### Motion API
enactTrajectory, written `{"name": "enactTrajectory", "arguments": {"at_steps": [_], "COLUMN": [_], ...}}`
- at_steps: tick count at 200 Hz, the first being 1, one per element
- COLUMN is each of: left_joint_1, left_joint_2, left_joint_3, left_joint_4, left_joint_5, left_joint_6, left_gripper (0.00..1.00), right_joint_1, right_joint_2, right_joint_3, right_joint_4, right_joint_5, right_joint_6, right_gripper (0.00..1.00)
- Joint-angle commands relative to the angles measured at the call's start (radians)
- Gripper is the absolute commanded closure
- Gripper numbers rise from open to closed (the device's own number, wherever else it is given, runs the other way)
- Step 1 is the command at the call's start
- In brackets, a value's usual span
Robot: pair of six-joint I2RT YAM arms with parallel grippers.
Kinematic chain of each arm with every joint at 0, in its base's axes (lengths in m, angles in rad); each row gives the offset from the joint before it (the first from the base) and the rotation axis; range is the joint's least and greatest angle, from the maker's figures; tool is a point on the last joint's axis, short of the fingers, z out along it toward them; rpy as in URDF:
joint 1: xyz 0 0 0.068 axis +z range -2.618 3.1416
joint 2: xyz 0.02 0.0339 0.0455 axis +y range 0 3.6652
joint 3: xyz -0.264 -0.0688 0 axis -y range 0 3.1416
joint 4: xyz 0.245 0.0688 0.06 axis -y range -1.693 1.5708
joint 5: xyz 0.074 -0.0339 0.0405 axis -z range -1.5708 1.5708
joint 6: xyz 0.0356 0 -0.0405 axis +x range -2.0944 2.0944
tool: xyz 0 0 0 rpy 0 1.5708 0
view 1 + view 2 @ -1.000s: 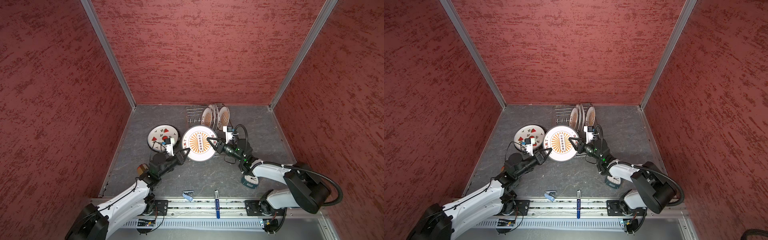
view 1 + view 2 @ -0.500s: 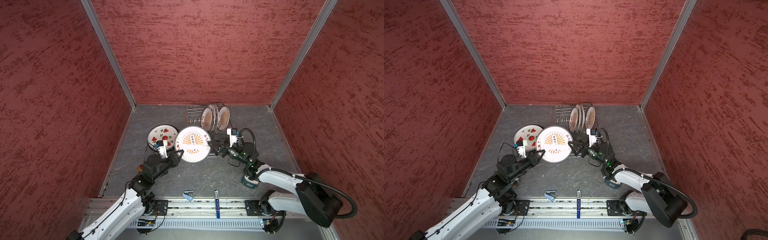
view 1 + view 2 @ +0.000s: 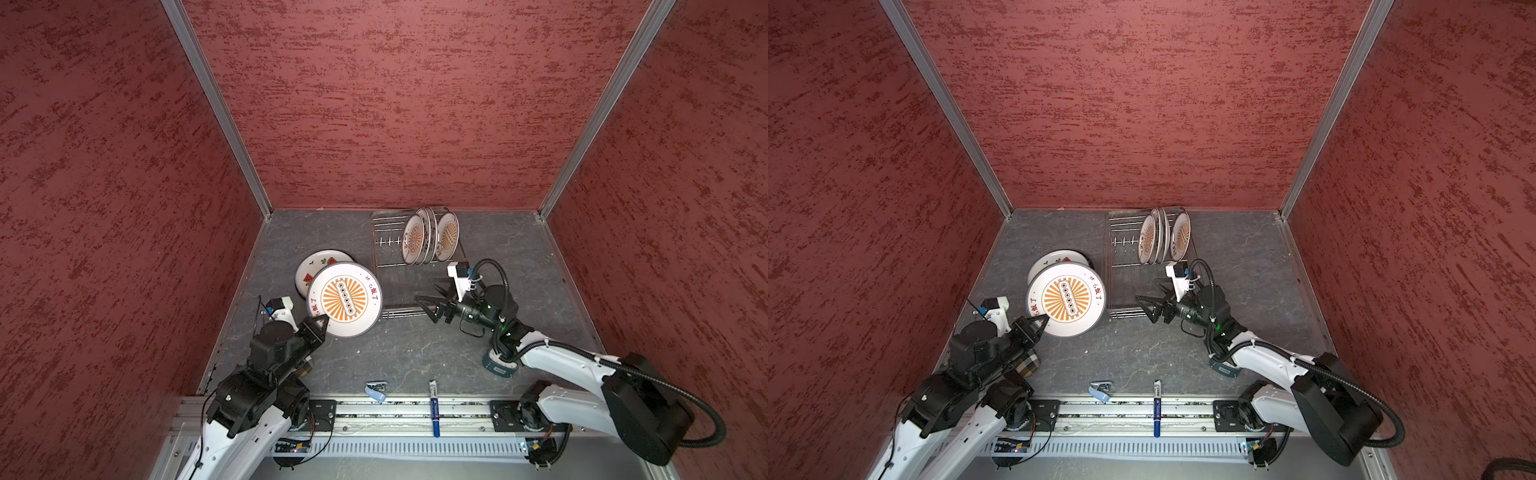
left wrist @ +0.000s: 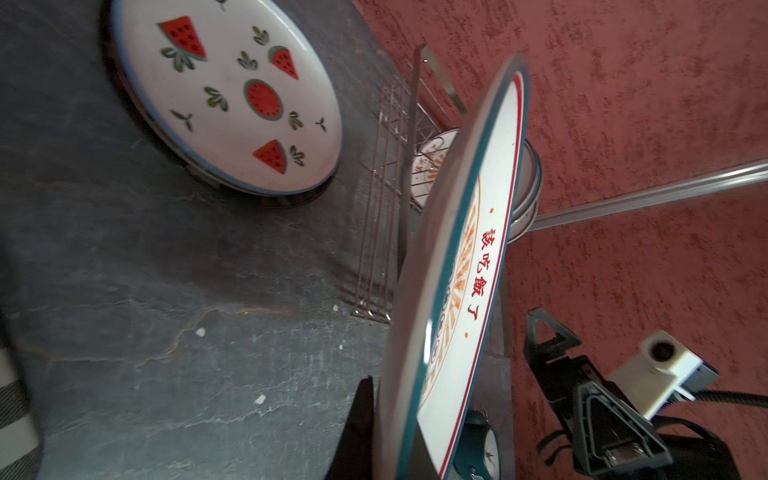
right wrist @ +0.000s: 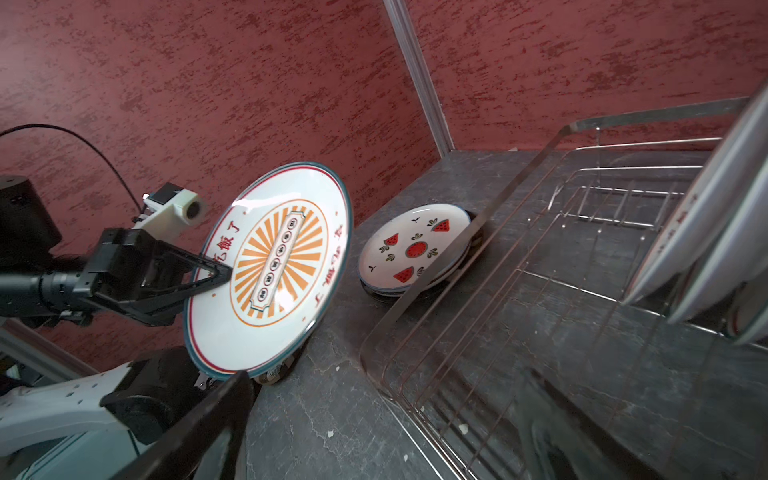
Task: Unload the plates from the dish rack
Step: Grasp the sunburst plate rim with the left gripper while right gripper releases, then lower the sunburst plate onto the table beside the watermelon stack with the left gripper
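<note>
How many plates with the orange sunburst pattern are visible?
3. One plate hangs in the left gripper, left of the rack. Two stand in the rack at its far end. The plates between them show only rims, so more may be hidden.

Cannot count the stack under the watermelon plate [image 3: 320,262]; half covered in both top views by the sunburst plate [image 3: 345,299]. Cannot count the plates [image 3: 430,241] standing in the rack [image 3: 384,242] either, overlapped from above and cut off by the edge in the right wrist view. Shows only part of each finger [image 4: 356,424] of the left hand [image 3: 320,322] in the left wrist view, one on each side of the plate. Blurred and cropped: fingers [image 5: 199,424] of the right hand [image 3: 425,291]. Mostly hidden under the arms: teal clock [image 3: 498,366], checked thing [image 3: 1027,360].
</note>
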Motion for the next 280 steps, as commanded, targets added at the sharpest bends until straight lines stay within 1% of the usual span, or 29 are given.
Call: {"name": "enactTrajectory", "arguments": {"at_steps": [1,27,45,71,91,136,168,198,236,258,266,280], "left_joint_1": [0.008,0.008,0.007,0.008,0.008,0.007,0.005,0.002,0.005,0.005,0.005,0.005], "left_joint_2": [0.005,0.054,0.039,-0.013,0.001,0.103,0.208,0.210,0.197,0.222,0.233,0.241], "left_joint_3": [0.034,0.061,0.042,-0.006,-0.033,-0.064,-0.077,-0.136,-0.201,-0.277,-0.278,-0.269], "left_joint_4": [-0.105,-0.188,-0.188,-0.197,-0.217,-0.127,-0.126,-0.058,0.011,0.112,0.107,0.065], "left_joint_5": [-0.040,-0.065,-0.049,-0.063,-0.067,-0.009,0.008,0.023,0.021,0.080,0.068,0.030], "left_joint_6": [-0.055,-0.156,-0.178,-0.239,-0.309,-0.321,-0.370,-0.422,-0.466,-0.520,-0.527,-0.545], "left_gripper": [1.00,1.00,1.00,1.00,1.00,1.00,1.00,1.00,1.00,0.99,0.97,0.89], "right_joint_1": [0.011,0.033,0.051,0.075,0.094,0.121,0.129,0.138,0.167,0.187,0.193,0.205], "right_joint_2": [-0.008,-0.030,-0.026,-0.024,-0.023,-0.042,-0.023,0.023,0.073,0.097,0.103,0.110], "right_joint_3": [0.040,0.100,0.147,0.150,0.149,0.152,0.154,0.179,0.221,0.242,0.249,0.254], "right_joint_4": [-0.057,-0.167,-0.235,-0.233,-0.232,-0.229,-0.214,-0.197,-0.215,-0.214,-0.218,-0.219], "right_joint_5": [-0.134,-0.136,-0.124,-0.106,-0.093,-0.082,-0.078,-0.081,-0.064,-0.054,-0.053,-0.048], "right_joint_6": [-0.103,-0.147,-0.154,-0.134,-0.125,-0.124,-0.115,-0.098,-0.107,-0.099,-0.100,-0.105], "right_gripper": [0.01,0.01,0.01,0.01,0.01,0.01,0.01,0.01,0.01,0.02,0.02,0.02]}}
